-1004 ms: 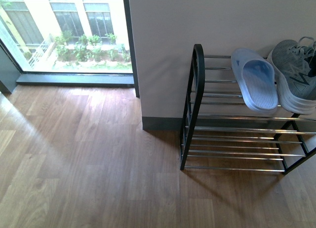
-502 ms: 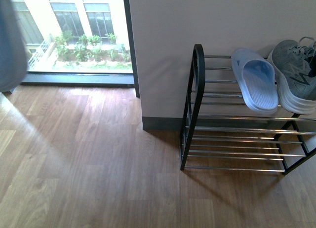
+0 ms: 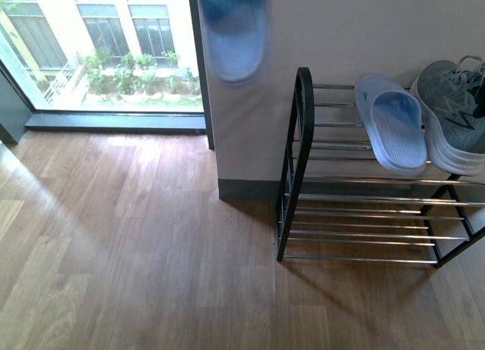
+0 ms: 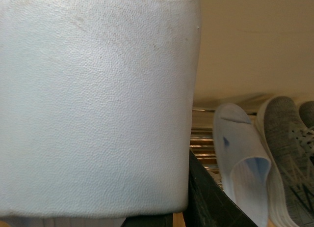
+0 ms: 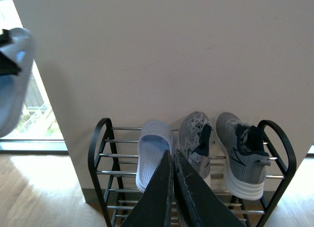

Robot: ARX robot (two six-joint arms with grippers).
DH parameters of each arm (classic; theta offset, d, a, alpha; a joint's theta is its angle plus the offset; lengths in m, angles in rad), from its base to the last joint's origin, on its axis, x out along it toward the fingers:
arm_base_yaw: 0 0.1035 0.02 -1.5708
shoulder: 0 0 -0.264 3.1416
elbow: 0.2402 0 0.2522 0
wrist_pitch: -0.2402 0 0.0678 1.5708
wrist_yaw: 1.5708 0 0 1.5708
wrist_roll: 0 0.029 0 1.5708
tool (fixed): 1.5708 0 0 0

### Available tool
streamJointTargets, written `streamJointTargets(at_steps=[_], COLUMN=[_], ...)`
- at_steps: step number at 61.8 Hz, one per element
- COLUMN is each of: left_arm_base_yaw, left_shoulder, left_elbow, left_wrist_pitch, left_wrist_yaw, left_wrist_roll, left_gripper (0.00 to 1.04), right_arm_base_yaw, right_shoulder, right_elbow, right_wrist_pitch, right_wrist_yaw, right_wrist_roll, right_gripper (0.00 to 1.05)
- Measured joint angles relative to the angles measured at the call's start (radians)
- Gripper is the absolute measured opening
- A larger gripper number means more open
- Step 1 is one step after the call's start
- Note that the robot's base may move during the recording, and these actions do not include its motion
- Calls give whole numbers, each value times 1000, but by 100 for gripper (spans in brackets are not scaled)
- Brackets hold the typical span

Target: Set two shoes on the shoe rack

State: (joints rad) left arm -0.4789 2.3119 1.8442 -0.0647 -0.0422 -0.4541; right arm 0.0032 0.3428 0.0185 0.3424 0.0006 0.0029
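Observation:
One pale blue slide slipper [image 3: 231,35] hangs blurred in the air, up and to the left of the shoe rack [image 3: 303,138]. My left gripper [image 4: 147,220] is shut on it, and its strap [image 4: 93,104] fills the left wrist view. A matching slipper [image 3: 394,126] lies on the rack's top tier next to a grey sneaker [image 3: 455,115]. The right wrist view shows both grey sneakers [image 5: 196,138] [image 5: 240,146] beside that slipper [image 5: 153,148]. My right gripper [image 5: 172,156] is shut on nothing, hovering in front of the rack.
A white wall column [image 3: 341,32] stands behind the rack and a floor-to-ceiling window [image 3: 114,47] lies to the left. Wooden floor [image 3: 136,251] spreads in front. Bare silver rods [image 3: 333,115] show between the black side frame and the resting slipper. Lower tiers [image 3: 356,229] sit beneath.
The held slipper has swept into the front view from the left edge to the top, close to the rack's left frame. Shoes on the rack have not moved.

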Motion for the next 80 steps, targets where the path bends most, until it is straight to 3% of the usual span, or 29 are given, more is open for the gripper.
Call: streamJointTargets(at_steps=[14, 25, 38, 39, 66, 80], left_arm_base_yaw=[-58, -80, -106, -119, -121, -116], left_shoulder=[377, 541, 599, 607, 617, 617], left_elbow=[598, 865, 992, 1035, 1041, 1041], left_wrist_pitch=[-290, -406, -419, -396, -417, -454], left_wrist_yaw=[48, 97, 121, 148, 109, 86], left_wrist_roll=[-42, -89, -127, -171, -196, -164], left_gripper=[2, 2, 2, 2, 2, 2], right_arm_base_yaw=[0, 0, 0, 0, 0, 0], right_shoulder=[-71, -120, -163, -312, -336, -336], right_elbow=[0, 0, 0, 0, 0, 0], right_wrist_pitch=[-71, -118, -162, -332, -341, -341], right_wrist_yaw=[0, 0, 0, 0, 0, 0], right_wrist_roll=[0, 0, 0, 0, 0, 0], right_gripper=[1, 1, 1, 1, 1, 35])
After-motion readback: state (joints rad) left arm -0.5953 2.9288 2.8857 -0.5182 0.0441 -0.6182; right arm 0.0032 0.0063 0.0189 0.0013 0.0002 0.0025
